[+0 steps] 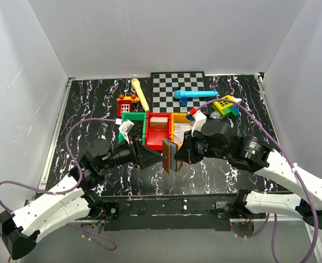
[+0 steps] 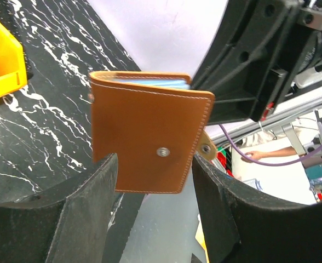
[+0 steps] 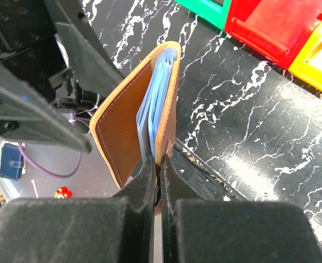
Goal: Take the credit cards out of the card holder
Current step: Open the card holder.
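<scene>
Card holder [image 1: 168,155] is held up off the desk [image 1: 95,98] between the two arms, standing on edge, just in front of the red bin [image 1: 158,131]

Right jaws are clamped flat on the near edge of one cover. Pale blue sleeves [image 3: 150,109] fan out beside it, and the other cover is swung slightly away

Left jaws are apart, fingers [image 2: 90,208] straddling the lower part of the outer cover by the snap stud [image 2: 162,151]; cannot tell if they touch

Judgement: light, floppy at the fold, leather grippy, sleeves thin and slick. The cards themselves are not discernible. Best hold for the left jaws is the loose cover, to spread the fold

Green bin [image 1: 133,125] and orange bin [image 1: 178,127] sit close behind, and the arms crowd each other, so there is little room to pull
</scene>
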Controlling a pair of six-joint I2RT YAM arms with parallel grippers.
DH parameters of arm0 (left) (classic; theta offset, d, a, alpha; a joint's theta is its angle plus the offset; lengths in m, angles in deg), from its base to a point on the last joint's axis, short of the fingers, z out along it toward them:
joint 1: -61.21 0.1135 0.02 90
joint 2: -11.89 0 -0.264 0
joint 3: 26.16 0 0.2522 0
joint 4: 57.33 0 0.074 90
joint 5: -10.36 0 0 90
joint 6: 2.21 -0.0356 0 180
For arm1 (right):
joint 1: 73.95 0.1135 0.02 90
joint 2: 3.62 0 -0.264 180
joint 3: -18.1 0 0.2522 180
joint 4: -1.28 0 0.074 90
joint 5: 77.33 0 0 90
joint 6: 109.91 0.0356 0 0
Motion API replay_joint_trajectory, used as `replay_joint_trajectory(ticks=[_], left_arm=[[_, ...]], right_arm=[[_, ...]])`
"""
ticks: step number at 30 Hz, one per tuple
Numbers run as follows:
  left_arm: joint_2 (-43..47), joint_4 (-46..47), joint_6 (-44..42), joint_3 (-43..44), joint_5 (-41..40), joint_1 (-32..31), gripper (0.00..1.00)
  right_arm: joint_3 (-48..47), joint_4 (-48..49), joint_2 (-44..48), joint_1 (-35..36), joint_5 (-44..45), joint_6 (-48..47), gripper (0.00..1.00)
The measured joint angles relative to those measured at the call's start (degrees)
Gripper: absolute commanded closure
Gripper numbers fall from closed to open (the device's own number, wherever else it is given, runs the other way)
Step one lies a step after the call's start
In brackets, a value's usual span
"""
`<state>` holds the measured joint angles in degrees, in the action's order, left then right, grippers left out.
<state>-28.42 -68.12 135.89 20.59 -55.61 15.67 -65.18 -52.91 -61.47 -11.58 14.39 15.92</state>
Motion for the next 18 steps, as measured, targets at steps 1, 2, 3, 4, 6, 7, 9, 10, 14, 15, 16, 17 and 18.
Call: replay_joint_trajectory(ticks=[1, 2, 3, 4, 6, 7, 9, 10, 14, 15, 16, 17, 18], left_arm=[[-0.1, 0.0, -0.1, 0.2, -0.3, -0.5, 0.45], [-0.5, 0.0, -0.2, 0.6, -0.6, -1.2, 0.45], [-1.0, 0.0, -0.4, 1.0, -1.1, -2.0, 0.45], [-1.6, 0.0, -0.6, 1.4, -1.4, -2.8, 0.45], [-2.7, 0.0, -1.1, 2.1, -2.4, -4.3, 0.45], [-3.1, -0.1, -1.3, 2.3, -2.8, -4.9, 0.45], [-4.1, -0.4, -1.7, 2.6, -3.9, -6.2, 0.45], [-4.4, -0.6, -1.9, 2.7, -4.5, -6.7, 0.45], [-4.4, -1.6, -2.6, 2.7, -6.3, -7.5, 0.45], [-4.3, -1.8, -2.8, 2.7, -6.8, -7.5, 0.45], [-4.2, -2.2, -3.1, 2.7, -7.4, -7.6, 0.45], [-4.0, -2.7, -3.4, 2.8, -8.0, -7.6, 0.44], [-3.8, -3.3, -3.7, 2.8, -8.6, -7.6, 0.45]], right_arm=[[0.0, -0.2, -0.1, 0.0, 0.3, 0.0, 0.99], [0.0, -0.4, -0.3, 0.0, 0.8, 0.0, 0.99], [0.0, -0.5, -0.6, 0.0, 1.2, 0.0, 0.99], [0.0, -0.7, -0.8, 0.0, 1.5, 0.0, 0.99], [0.0, -1.3, -1.2, 0.0, 2.1, 0.0, 0.99], [0.0, -1.6, -1.3, 0.0, 2.3, 0.0, 0.99], [0.0, -2.0, -1.5, 0.0, 2.7, 0.0, 0.99], [0.0, -2.1, -1.5, 0.0, 3.0, 0.0, 0.99], [-0.1, -3.0, -1.5, 0.0, 3.7, 0.0, 0.99], [-0.1, -3.1, -1.5, 0.0, 4.0, 0.0, 0.99], [-0.1, -3.2, -1.6, 0.0, 4.2, 0.0, 0.99], [-0.1, -3.2, -1.6, 0.0, 4.2, 0.0, 0.99], [-0.1, -3.2, -1.6, 0.0, 4.3, 0.0, 0.99]])
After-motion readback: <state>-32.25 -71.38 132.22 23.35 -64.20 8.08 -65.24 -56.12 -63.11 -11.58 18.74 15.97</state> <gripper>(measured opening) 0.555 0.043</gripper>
